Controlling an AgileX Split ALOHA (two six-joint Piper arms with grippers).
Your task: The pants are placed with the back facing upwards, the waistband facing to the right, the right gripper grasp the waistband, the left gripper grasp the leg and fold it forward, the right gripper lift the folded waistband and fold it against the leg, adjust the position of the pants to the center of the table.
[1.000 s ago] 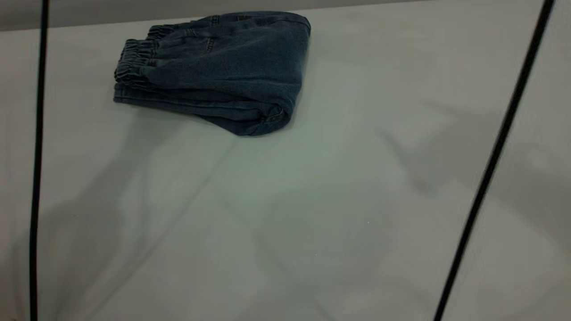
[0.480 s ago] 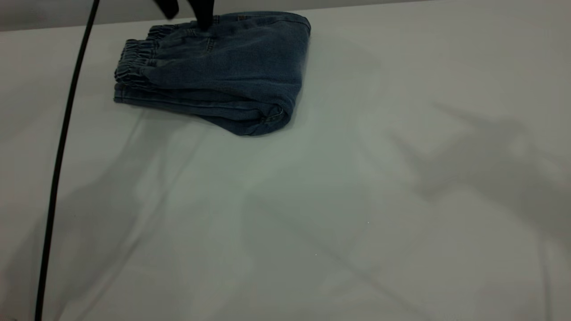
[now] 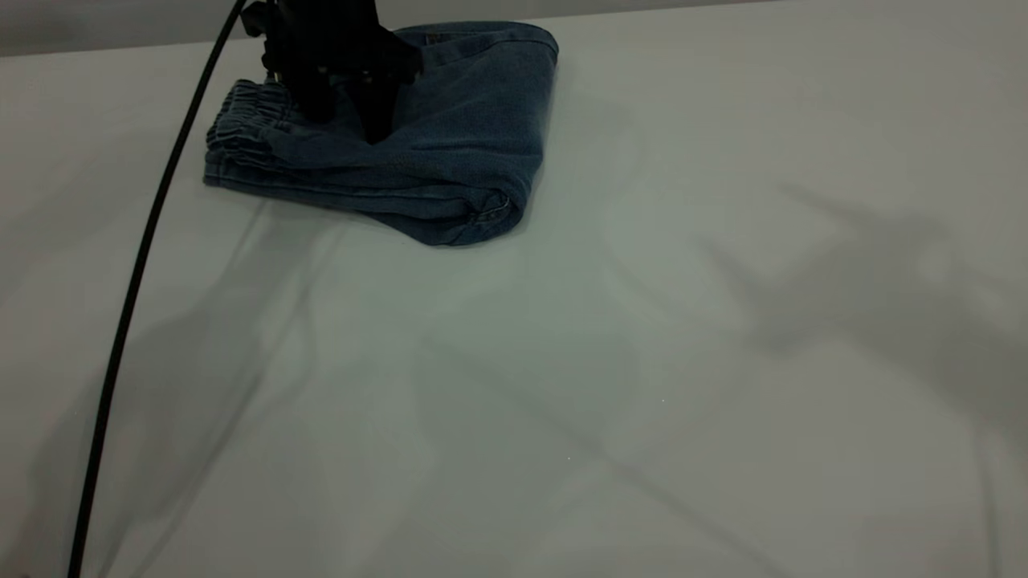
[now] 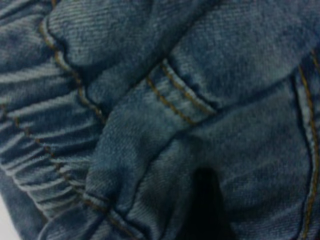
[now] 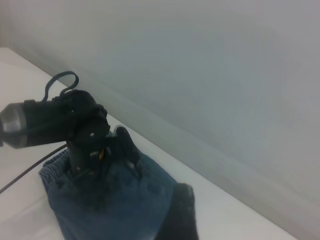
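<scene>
Table: we see a plain pale table (image 3: 562, 361) filling the exterior view, soft shadows across it and a grey wall strip along the top edge.
Pants: folded blue denim pants (image 3: 466, 136) lie in the upper left of the frame — elastic waistband (image 3: 241, 120) at the bundle's left end, rounded fold at its right.
Left gripper: we find the left gripper (image 3: 349, 116) on top of the pants near the waistband, its two dark fingers (image 3: 377, 120) spread apart and pressed down onto the denim, with nothing pinched between them that we can make out.
Cable: a black cable (image 3: 136, 273) runs from the arm down the left side of the frame.
Left wrist view: denim folds and orange stitching (image 4: 175, 97) fill it.
Right gripper: only a dark blurred finger (image 5: 177, 215) shows — we cannot tell its opening.
</scene>
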